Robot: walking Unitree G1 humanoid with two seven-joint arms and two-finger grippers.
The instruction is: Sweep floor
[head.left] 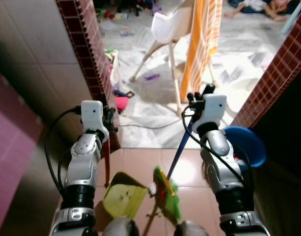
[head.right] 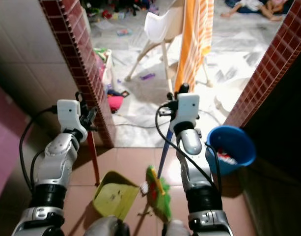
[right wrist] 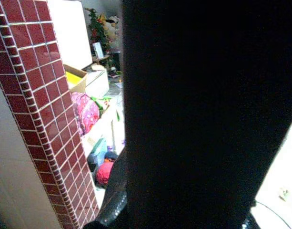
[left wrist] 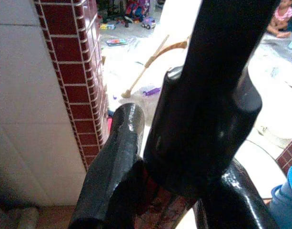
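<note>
My left gripper [head.left: 110,121] is shut on the red upright handle [head.left: 107,164] of a yellow-green dustpan [head.left: 123,199], which rests on the pink floor tiles between my arms. In the left wrist view the black fingers [left wrist: 112,176] clamp that dark red handle [left wrist: 157,210]. My right gripper [head.left: 197,98] is shut on the blue broom handle [head.left: 178,153]. The broom head [head.left: 166,192], with green bristles, sits on the tiles just right of the dustpan. A small white scrap [head.left: 151,188] lies between them.
A red brick pillar [head.left: 89,54] stands close on the left and a brick wall [head.left: 278,73] on the right. A blue bucket [head.left: 248,145] sits by my right arm. Ahead stand a white high chair [head.left: 167,29], an orange striped cloth [head.left: 202,44], scattered toys and a person [head.left: 260,7].
</note>
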